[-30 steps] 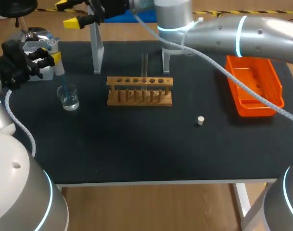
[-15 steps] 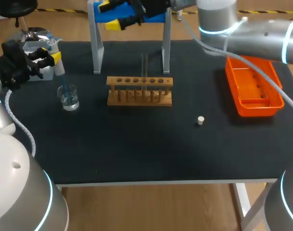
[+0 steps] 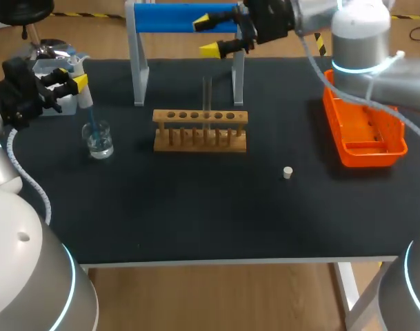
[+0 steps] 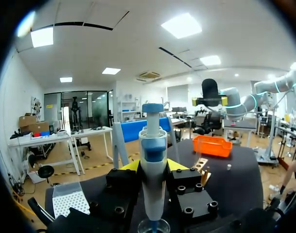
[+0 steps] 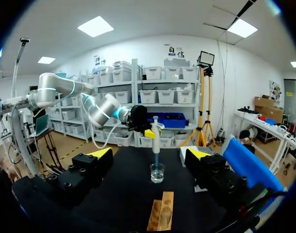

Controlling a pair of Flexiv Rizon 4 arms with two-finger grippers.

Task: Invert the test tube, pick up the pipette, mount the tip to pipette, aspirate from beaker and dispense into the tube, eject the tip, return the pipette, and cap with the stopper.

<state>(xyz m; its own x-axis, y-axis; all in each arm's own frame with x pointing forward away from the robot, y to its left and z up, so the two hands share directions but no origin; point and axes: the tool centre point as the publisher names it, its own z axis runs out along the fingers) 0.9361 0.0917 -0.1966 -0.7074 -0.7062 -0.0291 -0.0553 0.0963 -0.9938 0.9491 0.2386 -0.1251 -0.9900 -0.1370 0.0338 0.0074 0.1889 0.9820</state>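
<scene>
My left gripper (image 3: 72, 81) at the table's left edge is shut on the blue-and-white pipette (image 3: 80, 86), held upright. Its tip dips into the glass beaker (image 3: 98, 141) of clear liquid. In the left wrist view the pipette (image 4: 152, 170) stands between the fingers of the left gripper (image 4: 152, 167), above the beaker (image 4: 153, 226). My right gripper (image 3: 208, 36) hangs open high at the back, over the blue stand (image 3: 182, 17). From the right wrist view, the right gripper (image 5: 149, 155) faces the beaker (image 5: 157, 173) and pipette (image 5: 156, 138). A glass test tube (image 3: 207, 96) stands in the wooden rack (image 3: 200, 129). The white stopper (image 3: 287, 172) lies on the mat.
An orange tray (image 3: 365, 124) sits at the right edge of the black mat. A white tip box (image 3: 58, 96) stands behind the left gripper. The blue stand's two grey posts (image 3: 137, 65) rise behind the rack.
My right arm has swung rightward along the back, from above the stand's left post to near its right post, its gripper staying open. The left gripper and pipette have not moved.
</scene>
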